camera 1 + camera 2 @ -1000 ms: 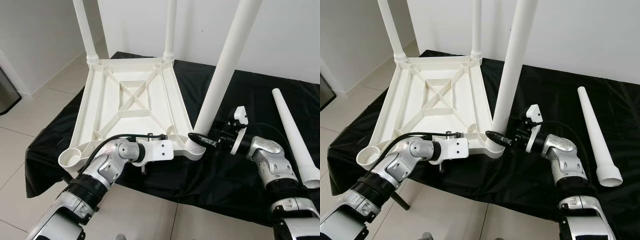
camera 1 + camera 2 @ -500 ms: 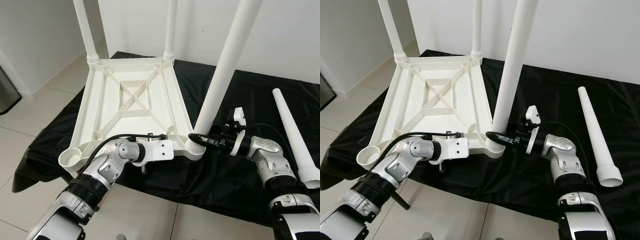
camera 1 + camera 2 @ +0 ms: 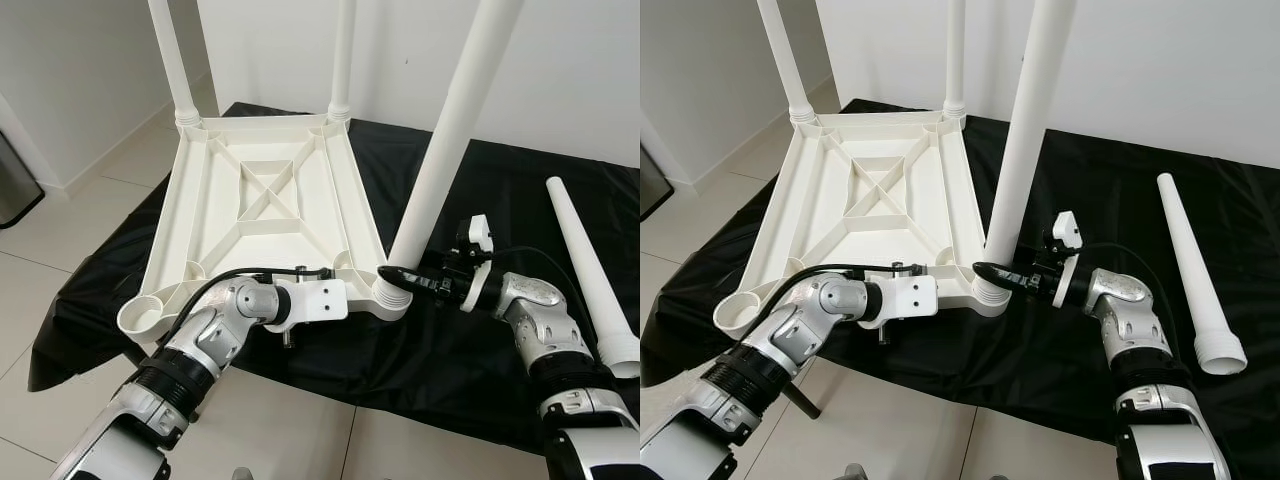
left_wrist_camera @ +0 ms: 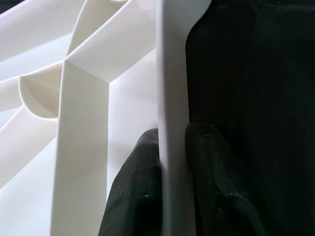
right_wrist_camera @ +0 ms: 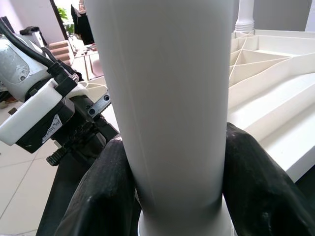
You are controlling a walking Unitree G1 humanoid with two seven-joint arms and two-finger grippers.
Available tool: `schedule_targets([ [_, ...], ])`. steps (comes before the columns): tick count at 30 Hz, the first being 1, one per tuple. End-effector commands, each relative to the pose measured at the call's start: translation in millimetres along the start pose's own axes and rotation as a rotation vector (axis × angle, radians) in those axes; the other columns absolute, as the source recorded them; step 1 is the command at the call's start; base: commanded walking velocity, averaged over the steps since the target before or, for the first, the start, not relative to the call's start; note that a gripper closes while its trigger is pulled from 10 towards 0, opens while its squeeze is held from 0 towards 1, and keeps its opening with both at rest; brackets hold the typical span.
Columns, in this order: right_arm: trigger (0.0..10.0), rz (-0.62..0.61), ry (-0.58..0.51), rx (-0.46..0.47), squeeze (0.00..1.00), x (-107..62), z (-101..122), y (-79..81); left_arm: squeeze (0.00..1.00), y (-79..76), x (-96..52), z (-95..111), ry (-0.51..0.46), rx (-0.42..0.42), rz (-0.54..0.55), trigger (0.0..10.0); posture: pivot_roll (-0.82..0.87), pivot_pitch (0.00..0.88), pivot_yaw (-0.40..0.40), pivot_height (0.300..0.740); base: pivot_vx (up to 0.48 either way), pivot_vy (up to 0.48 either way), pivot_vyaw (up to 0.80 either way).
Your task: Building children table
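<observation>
**Third leg held at its socket while the tabletop is braced**

The right gripper [image 3: 992, 276] has its jaws clenched on the base of the tall white plastic table leg [image 3: 1025, 150], apparently to seat it in the near corner socket. The left gripper [image 4: 172, 172] pinches the thin near rim of the upturned white plastic tabletop [image 3: 262, 205], likely steadying it against that push. The wrist views confirm both grips; the head views add two fitted far legs [image 3: 172, 60], an empty socket [image 3: 140, 318], and a loose white leg [image 3: 1193, 270] on the black-draped bench [image 3: 1090, 190].
</observation>
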State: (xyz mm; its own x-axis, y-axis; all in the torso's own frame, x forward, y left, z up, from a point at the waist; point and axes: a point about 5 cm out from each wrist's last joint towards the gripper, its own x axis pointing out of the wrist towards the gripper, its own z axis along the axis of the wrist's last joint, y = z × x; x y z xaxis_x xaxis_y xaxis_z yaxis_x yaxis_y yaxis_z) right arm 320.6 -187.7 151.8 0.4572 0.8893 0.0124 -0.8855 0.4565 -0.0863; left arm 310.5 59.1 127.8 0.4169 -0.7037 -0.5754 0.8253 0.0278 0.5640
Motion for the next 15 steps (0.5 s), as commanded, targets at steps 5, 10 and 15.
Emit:
schedule_targets([
  [5,0.0,-0.044,-0.096,-0.009,0.00,7.5,7,8.7,0.00,2.8,-1.1,0,0.014,0.006,0.024,10.0,-0.03,0.000,-0.014,0.740,0.000,0.000,0.00],
  [10,0.0,-0.075,-0.115,-0.002,0.00,7.7,7,11.6,0.00,2.8,-0.7,0,0.013,0.006,0.023,10.0,-0.03,0.002,-0.015,0.740,0.000,0.000,0.00],
  [15,0.0,-0.121,-0.141,0.000,0.00,9.4,8,22.2,0.00,2.4,-0.2,1,0.012,0.005,0.022,10.0,-0.03,0.005,-0.018,0.740,0.000,0.000,0.00],
])
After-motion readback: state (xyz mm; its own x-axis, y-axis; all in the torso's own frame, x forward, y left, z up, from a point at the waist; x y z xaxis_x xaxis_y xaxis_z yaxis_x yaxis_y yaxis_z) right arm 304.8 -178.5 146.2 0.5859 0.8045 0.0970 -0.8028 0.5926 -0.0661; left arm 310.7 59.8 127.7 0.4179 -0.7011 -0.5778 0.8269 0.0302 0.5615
